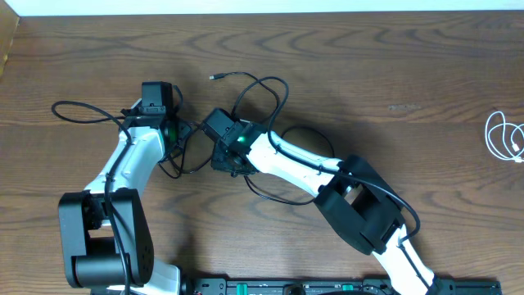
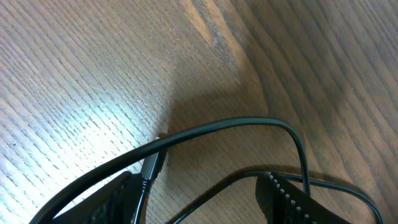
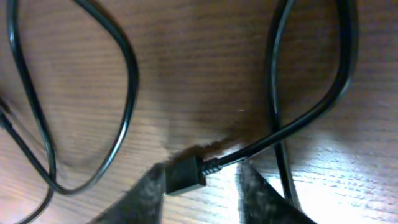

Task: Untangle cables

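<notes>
1. so, the black cable loops at centre; the white cable lies coiled far right, well apart.
2. right gripper open around the plug: close squarely on it.
3. left gripper open astride the same cable: pin, pull slowly.

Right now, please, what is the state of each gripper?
Left gripper: open, black cable loose across its gap.
Right gripper: open, plug in its gap, unclamped.

I see the long cable sprawled in loops mid-tabletop, around and between both pincers. The left pincer sits just left of the right pincer. A plug lies between the right one's fingers. The short cable lies coiled well apart, at the right edge.
</notes>
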